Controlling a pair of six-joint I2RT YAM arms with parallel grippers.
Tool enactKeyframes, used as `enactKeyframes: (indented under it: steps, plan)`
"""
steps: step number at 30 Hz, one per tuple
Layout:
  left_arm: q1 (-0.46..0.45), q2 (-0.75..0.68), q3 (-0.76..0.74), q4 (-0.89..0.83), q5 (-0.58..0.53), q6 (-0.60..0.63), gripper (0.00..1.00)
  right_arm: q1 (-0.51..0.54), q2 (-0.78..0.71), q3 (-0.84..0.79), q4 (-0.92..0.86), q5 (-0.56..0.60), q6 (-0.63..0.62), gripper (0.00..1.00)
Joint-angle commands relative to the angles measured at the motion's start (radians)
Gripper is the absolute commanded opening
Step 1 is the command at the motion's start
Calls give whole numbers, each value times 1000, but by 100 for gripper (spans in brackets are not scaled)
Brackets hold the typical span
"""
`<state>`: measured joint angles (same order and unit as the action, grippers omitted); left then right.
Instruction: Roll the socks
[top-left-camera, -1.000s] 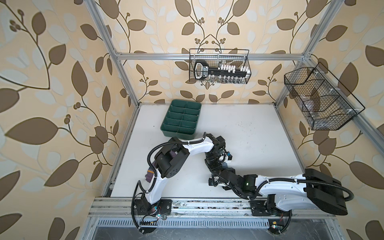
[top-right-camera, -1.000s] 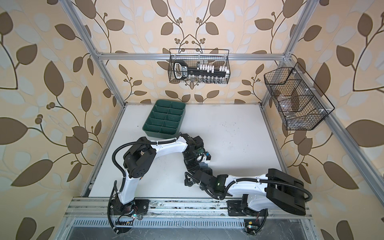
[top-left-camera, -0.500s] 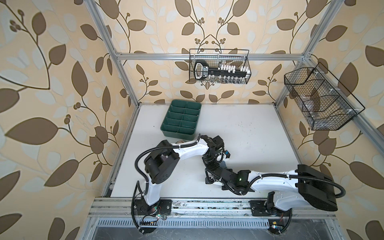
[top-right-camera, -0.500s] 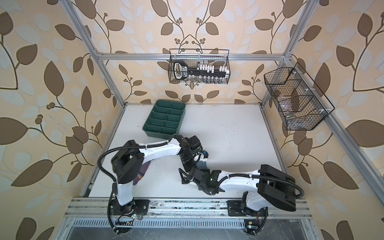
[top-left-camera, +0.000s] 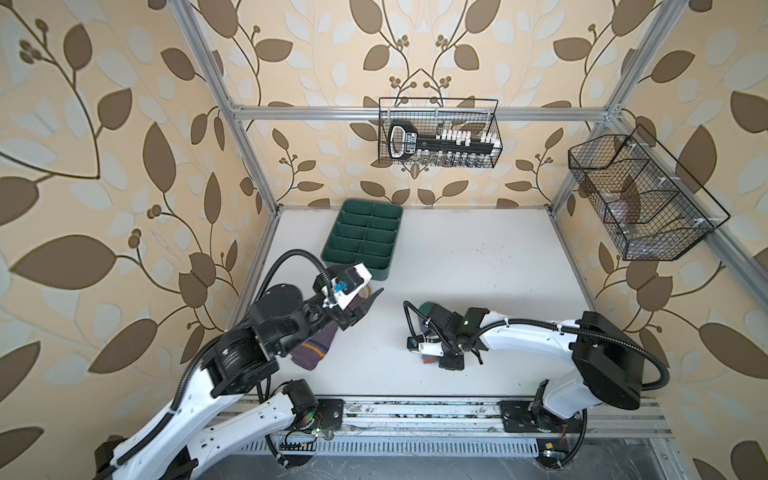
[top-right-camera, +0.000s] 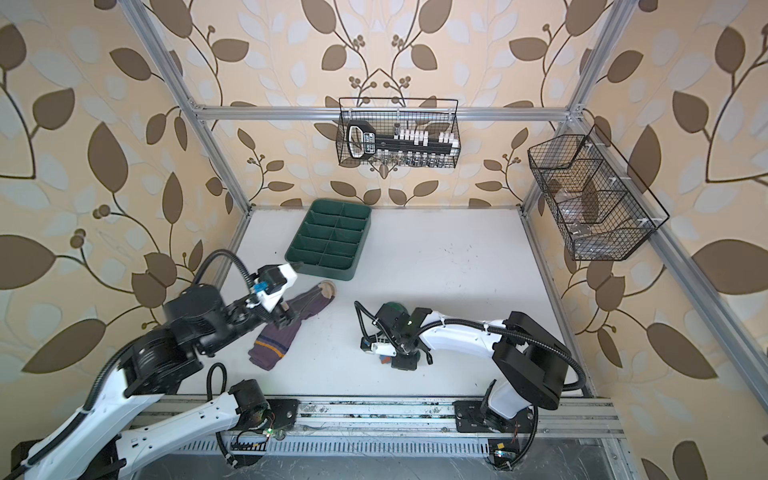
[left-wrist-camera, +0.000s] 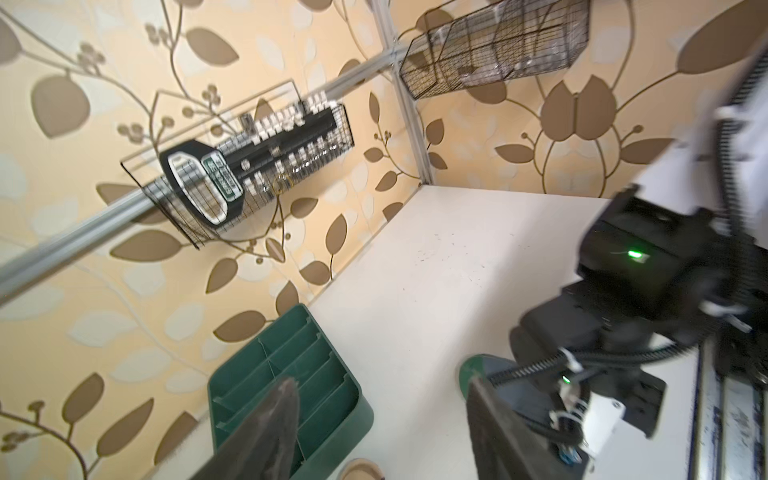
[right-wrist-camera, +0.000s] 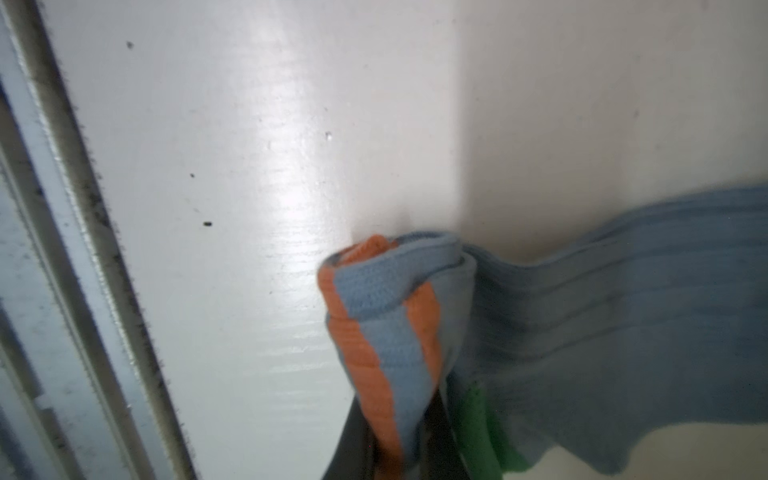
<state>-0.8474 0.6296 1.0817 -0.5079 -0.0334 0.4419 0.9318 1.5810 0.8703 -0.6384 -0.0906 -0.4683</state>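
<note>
Both top views: left arm is folded with the elbow high, forearm reaching out over the purple sock (top-left-camera: 313, 349) (top-right-camera: 276, 340), which lies flat on the surface (top-left-camera: 478, 270) near the front-left, beige toe pointing at the green tray (top-left-camera: 374, 272) (top-right-camera: 332, 272). Left tool (top-left-camera: 361, 307) sits above the sock's middle, aimed toward the centre; it's high above the fabric. Right arm is stretched low from its base toward the middle, wrist bent down, right tool (top-left-camera: 451, 361) (top-right-camera: 401, 361) pointing at the surface over the blue sock (top-left-camera: 428, 309) (top-right-camera: 392, 309), whose green toe pokes out behind the wrist. Left wrist view: left tool (left-wrist-camera: 380, 380) is spread wide with nothing between the fingers, tray (left-wrist-camera: 357, 419) just beyond it. Right wrist view: right tool (right-wrist-camera: 399, 449) is clamped on the rolled orange-striped cuff of the blue sock (right-wrist-camera: 582, 332); the rest trails off unrolled on the surface (right-wrist-camera: 249, 166).
</note>
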Motion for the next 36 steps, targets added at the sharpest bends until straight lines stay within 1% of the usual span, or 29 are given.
enactKeyframes:
  steps: [1,5,7,8,9,11,13,14,15,18,21,23,28,33,36]
  plan:
    - [-1,41,12,-152,143,92,66,-60,108,-5,-110,-188,-25,0]
    - [-7,96,-60,-141,169,124,65,-111,205,40,-127,-150,-39,4]
    - [-34,142,-120,-100,162,113,64,-131,239,53,-118,-125,-48,8]
    - [-73,172,-162,-75,133,113,64,-141,254,57,-109,-112,-49,8]
    - [-134,202,-199,-49,75,117,64,-150,267,62,-103,-103,-49,9]
    - [-310,289,-299,32,-114,164,66,-164,282,71,-92,-93,-54,11]
    - [-448,403,-363,107,-258,198,67,-169,290,74,-85,-94,-63,14]
    - [-485,468,-371,126,-295,195,66,-169,295,76,-80,-93,-67,15]
    - [-503,533,-359,128,-308,180,65,-170,299,76,-74,-86,-67,16]
    - [-513,696,-301,144,-309,111,60,-180,308,76,-57,-78,-70,18]
    - [-515,797,-294,228,-298,81,59,-191,313,76,-53,-72,-70,18]
    - [-515,864,-298,299,-326,56,58,-193,312,78,-53,-80,-72,19]
    - [-517,928,-311,419,-417,32,55,-194,310,85,-55,-118,-76,19]
    - [-517,924,-340,503,-483,16,55,-195,315,88,-58,-125,-79,19]
    - [-516,923,-354,526,-479,14,56,-195,318,88,-60,-129,-76,19]
